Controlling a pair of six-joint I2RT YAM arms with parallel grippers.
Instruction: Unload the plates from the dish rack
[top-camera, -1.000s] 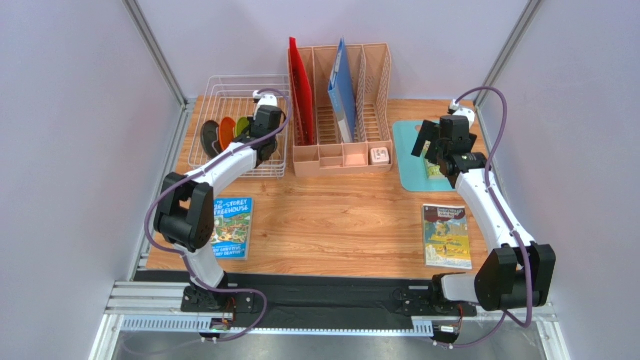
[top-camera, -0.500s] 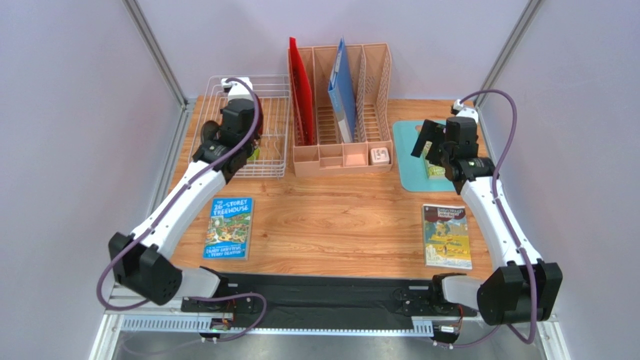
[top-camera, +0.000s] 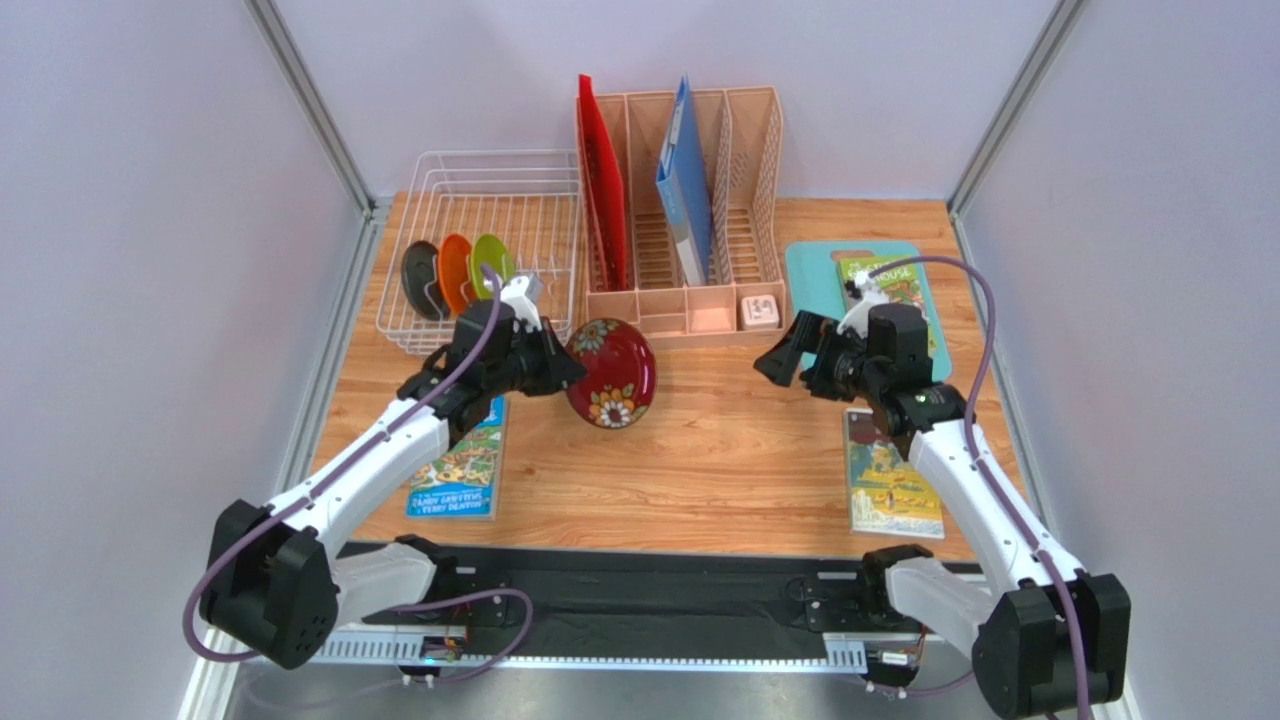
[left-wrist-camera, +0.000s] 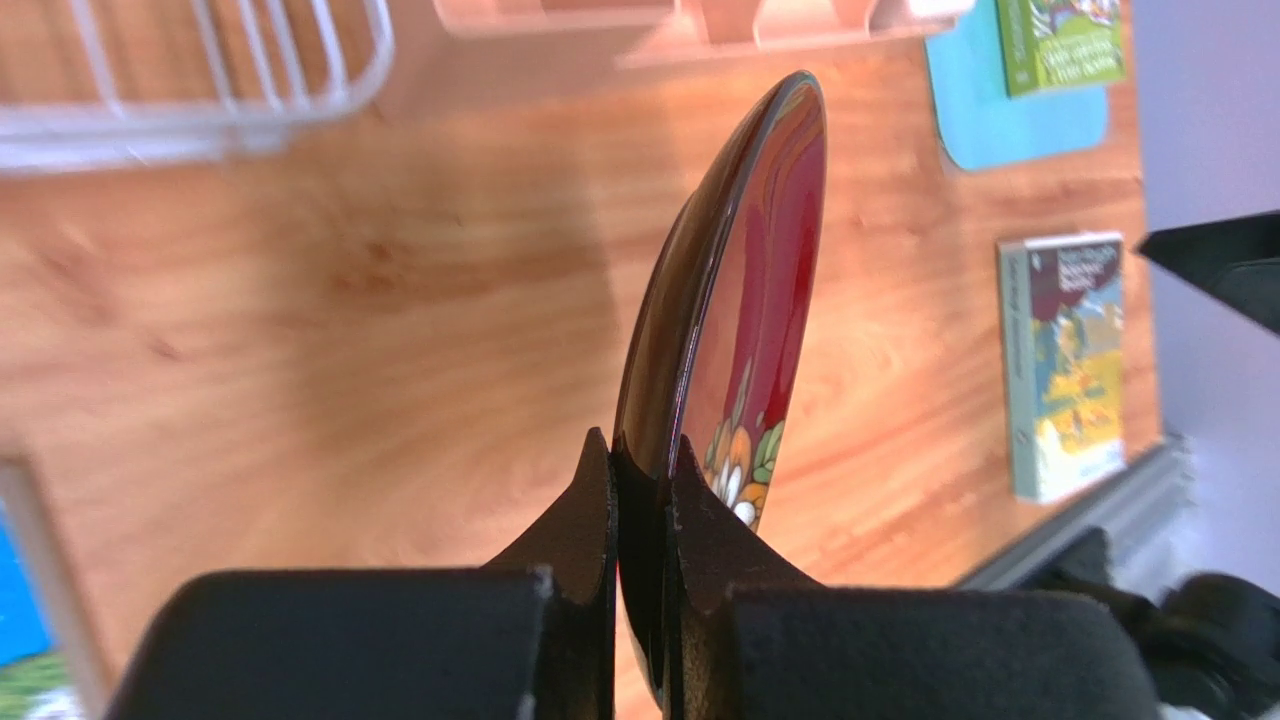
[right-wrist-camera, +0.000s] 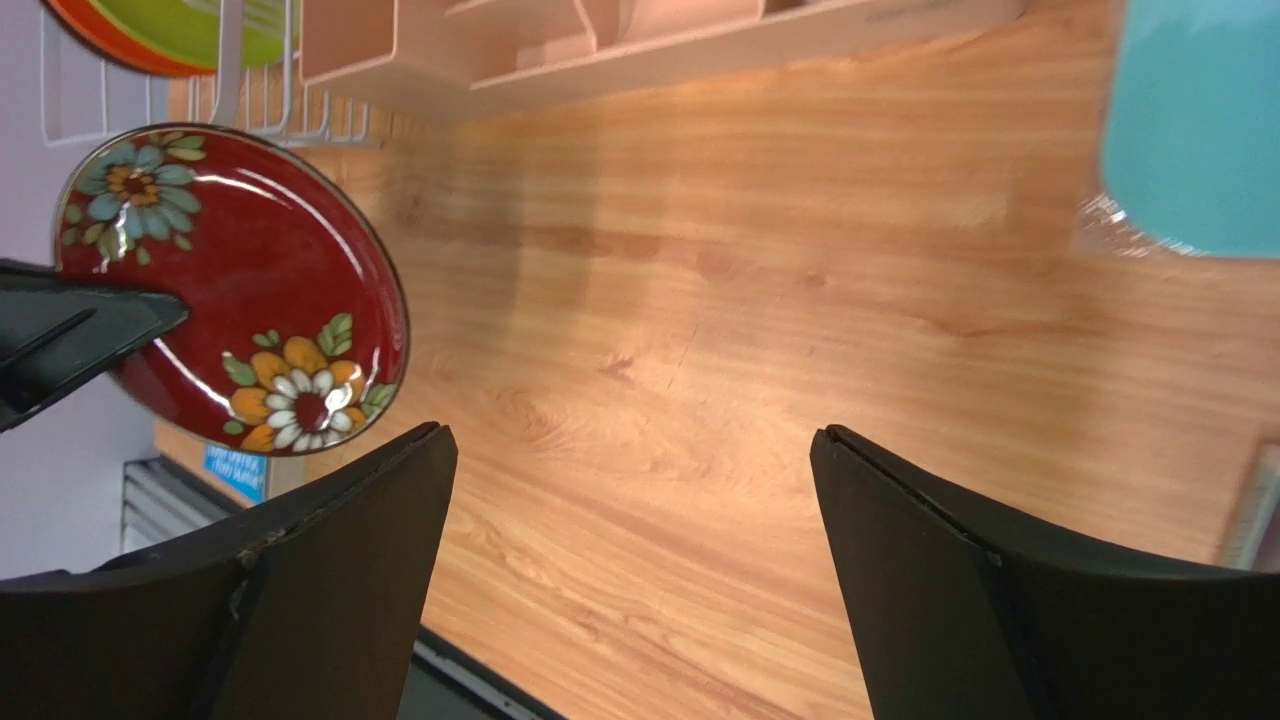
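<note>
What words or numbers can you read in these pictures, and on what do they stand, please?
Blue book: title partly covered, rest too small.
Right book: too small.
Green book: blurred.
Pink cube: mark unreadable.
No text reads clearly.

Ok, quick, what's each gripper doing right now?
Left gripper: shut on the red floral plate, gripped by its rim.
Right gripper: open, holding nothing.
</note>
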